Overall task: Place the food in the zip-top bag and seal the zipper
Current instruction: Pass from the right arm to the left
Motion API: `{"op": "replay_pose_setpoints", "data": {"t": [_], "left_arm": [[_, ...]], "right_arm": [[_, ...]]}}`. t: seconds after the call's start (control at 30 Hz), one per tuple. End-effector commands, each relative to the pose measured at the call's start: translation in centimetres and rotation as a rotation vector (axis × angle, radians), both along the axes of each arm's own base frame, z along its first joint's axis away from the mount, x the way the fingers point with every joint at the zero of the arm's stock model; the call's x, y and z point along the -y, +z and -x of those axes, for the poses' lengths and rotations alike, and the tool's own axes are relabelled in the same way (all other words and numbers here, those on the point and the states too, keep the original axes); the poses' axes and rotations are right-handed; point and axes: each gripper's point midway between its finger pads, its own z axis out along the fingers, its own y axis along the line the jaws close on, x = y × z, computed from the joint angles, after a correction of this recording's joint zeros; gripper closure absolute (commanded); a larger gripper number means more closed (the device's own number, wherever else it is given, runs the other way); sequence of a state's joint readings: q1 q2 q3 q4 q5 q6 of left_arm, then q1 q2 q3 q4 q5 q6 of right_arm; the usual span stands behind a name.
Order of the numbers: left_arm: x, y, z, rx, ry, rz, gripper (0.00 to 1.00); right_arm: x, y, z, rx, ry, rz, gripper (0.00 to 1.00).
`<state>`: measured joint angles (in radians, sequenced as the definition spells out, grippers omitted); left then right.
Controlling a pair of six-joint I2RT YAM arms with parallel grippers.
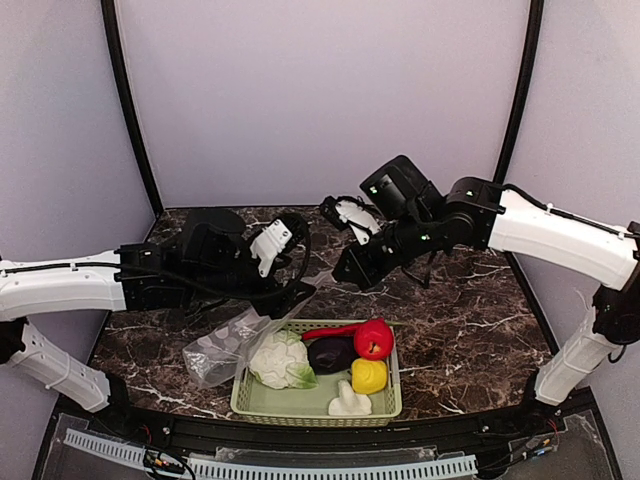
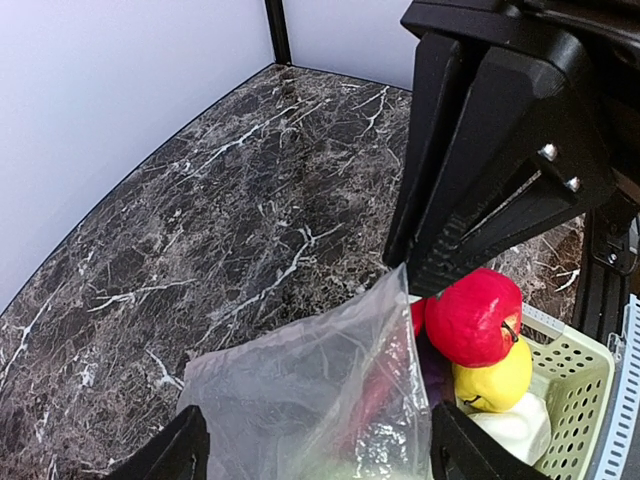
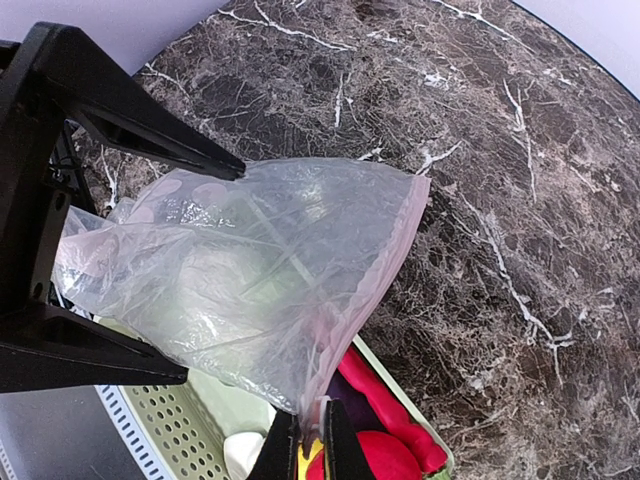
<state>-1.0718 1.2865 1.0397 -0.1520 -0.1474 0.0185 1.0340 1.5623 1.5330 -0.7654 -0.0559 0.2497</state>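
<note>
While R gripper [image 3: 308, 428] is pinched tight on one end of the narrow pinkish-white zipper strip [image 3: 380, 265], the clear crinkly plastic zip-top bag [image 3: 240, 280] hangs from its jaws & spreads across toward L gripper [image 2: 315, 435]. Strip runs away from R jaws up to far corner of bag mouth. Slider not made out.

L jaws stand wide: one black finger [image 3: 150, 108] over the film, other under it, bag body betw. them. Can't tell if L pads touch the plastic.

Directly below R jaws: pale green perforated plastic basket [image 1: 300, 402] w/ the toy food inside.
- Closest under R fingertips: long red chili [image 1: 325, 330] & round red pepper [image 1: 375, 340].
- Dark purple eggplant [image 1: 332, 354] just beside those two.
- Yellow pepper [image 1: 368, 376] & white mushroom [image 1: 350, 404] further from R jaws, toward the basket's near rim.
- White cauliflower w/ green leaves [image 1: 280, 362] at the basket end nearer L jaws, touching the bag film.

Bag's closed end droops below L jaws, over the basket rim & onto the dark marble-pattern tabletop [image 1: 470, 340].
</note>
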Motion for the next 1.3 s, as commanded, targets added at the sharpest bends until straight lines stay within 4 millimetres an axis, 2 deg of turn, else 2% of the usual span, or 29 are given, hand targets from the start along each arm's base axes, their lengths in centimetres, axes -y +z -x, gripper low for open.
{"op": "replay_pose_setpoints", "data": {"t": [0.0,0.1,0.17,0.23,0.3,0.4,0.43,0.5,0.57,0.7,0.73,0.77,0.83,0.97,1.1,1.27], "left_arm": [[0.2,-1.5,-0.1,-0.026,0.012,-0.036,0.24],[0.6,-1.5,-0.2,-0.030,0.005,-0.035,0.25],[0.8,-1.6,-0.3,-0.035,0.001,-0.040,0.28],[1.1,-1.6,-0.3,-0.039,-0.001,-0.042,0.37],[1.3,-1.6,-0.3,-0.043,-0.007,-0.045,0.54],[1.4,-1.3,-0.3,-0.062,0.000,-0.033,0.69],[1.4,-1.3,-0.3,-0.069,0.003,-0.033,0.77],[1.2,-0.9,-0.3,-0.072,0.015,-0.023,0.91],[0.8,-0.4,-0.4,-0.077,0.037,-0.011,0.98],[-0.2,1.0,-0.5,-0.092,0.089,0.006,0.99],[-0.1,1.9,-0.6,-0.103,0.095,0.029,0.99],[-0.3,1.9,-0.4,-0.124,0.094,0.018,0.99],[-0.2,3.2,-0.2,-0.166,0.085,0.046,0.99],[-0.2,4.5,0.5,-0.265,0.057,0.101,0.99],[-0.2,5.9,1.3,-0.365,0.018,0.183,0.99],[-0.3,6.6,2.0,-0.447,-0.012,0.229,0.99]], "right_arm": [[-0.6,0.8,-0.4,-0.008,-0.011,-0.028,1.00],[-0.6,0.8,-0.5,-0.009,-0.017,-0.029,1.00],[-0.5,0.7,-0.5,-0.012,-0.018,-0.029,1.00],[-0.5,0.7,-0.5,-0.010,-0.020,-0.028,1.00],[-0.4,0.5,-0.5,-0.012,-0.023,-0.024,1.00],[-0.2,0.6,-0.7,-0.003,-0.039,-0.028,1.00],[0.0,0.8,-0.7,0.001,-0.043,-0.032,1.00],[0.2,1.2,-0.8,0.011,-0.053,-0.046,0.93],[0.6,1.8,-0.9,0.028,-0.063,-0.069,0.85],[1.3,3.9,-0.7,0.083,-0.066,-0.154,0.69],[1.5,4.6,-0.5,0.101,-0.061,-0.185,0.65],[1.6,5.1,-0.3,0.117,-0.054,-0.213,0.62],[2.0,6.4,0.1,0.157,-0.041,-0.277,0.58],[2.6,9.0,1.2,0.234,-0.001,-0.411,0.54],[2.8,10.6,2.1,0.285,0.030,-0.474,0.54],[1.5,11.5,3.4,0.360,0.075,-0.467,0.56]]}}
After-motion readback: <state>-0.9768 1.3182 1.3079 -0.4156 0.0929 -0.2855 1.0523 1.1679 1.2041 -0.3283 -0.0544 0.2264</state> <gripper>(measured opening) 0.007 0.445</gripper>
